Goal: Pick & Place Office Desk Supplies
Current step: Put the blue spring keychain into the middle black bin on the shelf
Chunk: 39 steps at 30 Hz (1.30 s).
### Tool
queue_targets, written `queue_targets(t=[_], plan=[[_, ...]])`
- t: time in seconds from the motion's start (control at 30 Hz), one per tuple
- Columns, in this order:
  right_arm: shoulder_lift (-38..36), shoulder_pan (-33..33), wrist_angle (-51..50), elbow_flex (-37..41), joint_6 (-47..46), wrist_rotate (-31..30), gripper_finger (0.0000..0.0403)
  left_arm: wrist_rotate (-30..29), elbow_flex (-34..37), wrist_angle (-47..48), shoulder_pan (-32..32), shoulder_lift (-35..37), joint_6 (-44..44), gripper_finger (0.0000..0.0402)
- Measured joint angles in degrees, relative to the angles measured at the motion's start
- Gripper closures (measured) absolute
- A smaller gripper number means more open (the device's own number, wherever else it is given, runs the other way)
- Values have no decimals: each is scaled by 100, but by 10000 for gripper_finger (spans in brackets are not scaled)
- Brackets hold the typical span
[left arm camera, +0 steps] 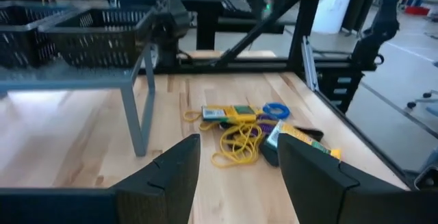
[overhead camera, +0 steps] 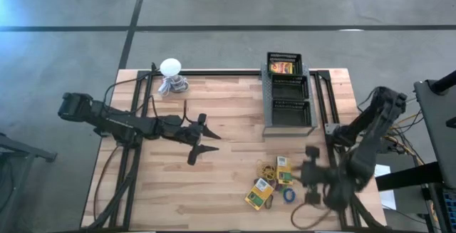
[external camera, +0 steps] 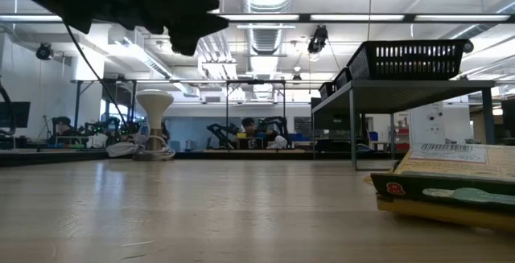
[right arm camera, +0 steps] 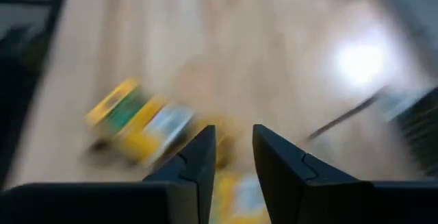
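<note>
The office desk supplies lie in a loose cluster near the table's right front: two yellow-and-green boxes (overhead camera: pixel 283 168) (overhead camera: pixel 259 193), yellowish rubber bands (overhead camera: pixel 267 169) and a blue ring (overhead camera: pixel 288 194). The left wrist view shows them too: a box (left arm camera: pixel 227 113), rubber bands (left arm camera: pixel 236 148), the ring (left arm camera: pixel 276 109). My left gripper (overhead camera: pixel 201 137) (left arm camera: pixel 239 162) hovers open at mid-table, pointing toward the cluster and well short of it. My right gripper (overhead camera: pixel 313 182) (right arm camera: pixel 234 148), blurred, is just right of the cluster above the table, its fingers a narrow gap apart with nothing between them. A box (right arm camera: pixel 137 122) lies beyond it.
A grey stand with a row of black trays (overhead camera: pixel 288 94) stands at the far right, with a yellow box (overhead camera: pixel 283 68) in its farthest tray. A white ball-topped object (overhead camera: pixel 171 75) sits at the far left. Bare wood lies between my left gripper and the cluster.
</note>
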State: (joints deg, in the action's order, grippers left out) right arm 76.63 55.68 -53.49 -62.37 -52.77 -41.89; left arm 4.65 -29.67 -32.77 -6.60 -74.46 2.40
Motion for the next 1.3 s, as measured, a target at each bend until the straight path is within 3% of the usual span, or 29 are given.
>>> queue_targets(t=[0.2,0.3,0.53,0.73,1.0,1.3], plan=[[740,638,-28,472,-3135,1123,315,-206,-2,-507,-49,-413,38,201],[957,728,168,753,-4132,1374,298,-307,-42,-560,-49,-714,120,201],[1386,754,1621,1374,-4136,1308,228,-322,-239,-860,-90,-1566,411,201],[1825,769,1837,1513,-4299,688,199,-319,-453,-1213,-188,-2401,495,201],[2292,769,2282,1469,-4006,747,218,213,-1014,-1219,-379,-3071,69,201],[2397,804,2240,1480,-3977,933,264,245,-1168,-1238,-570,-3154,41,201]])
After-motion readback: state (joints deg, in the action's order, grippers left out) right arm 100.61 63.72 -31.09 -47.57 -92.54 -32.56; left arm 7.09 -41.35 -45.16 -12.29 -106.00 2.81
